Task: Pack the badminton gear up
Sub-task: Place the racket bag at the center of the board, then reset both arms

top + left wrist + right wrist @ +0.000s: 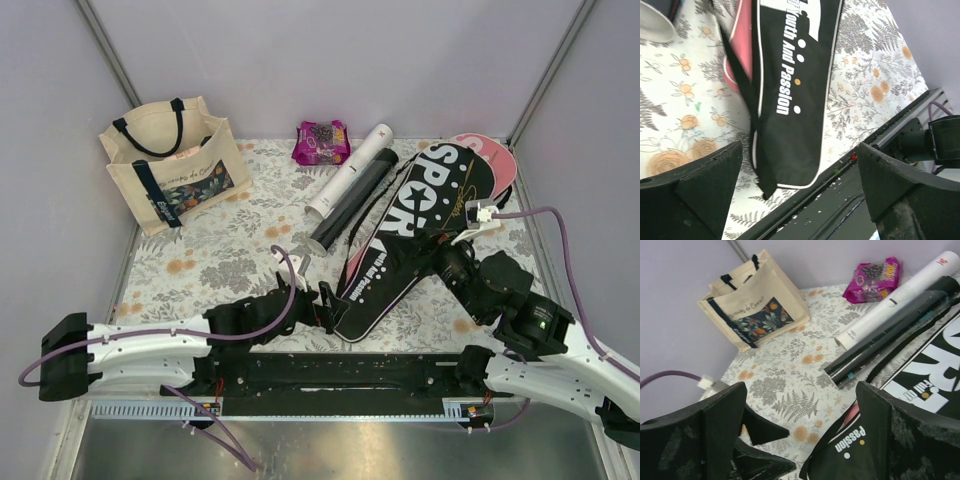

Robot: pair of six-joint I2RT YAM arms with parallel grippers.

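Note:
A black "SPORT" racket cover [420,225] lies slantwise on the floral table, on top of a pink cover [492,155]. A white tube [350,170] and a black tube [352,200] lie side by side to its left. My left gripper [331,308] is open and empty at the black cover's narrow handle end [785,95], which lies ahead between its jaws [800,170]. My right gripper [447,258] is open and empty high above the cover's shaft part [865,450]. No rackets or shuttlecocks show.
A cream canvas tote [170,165] with navy handles stands at the back left. A purple-pink snack packet [322,142] lies at the back by the tubes. A black rail [330,375] runs along the near table edge. Grey walls enclose the table.

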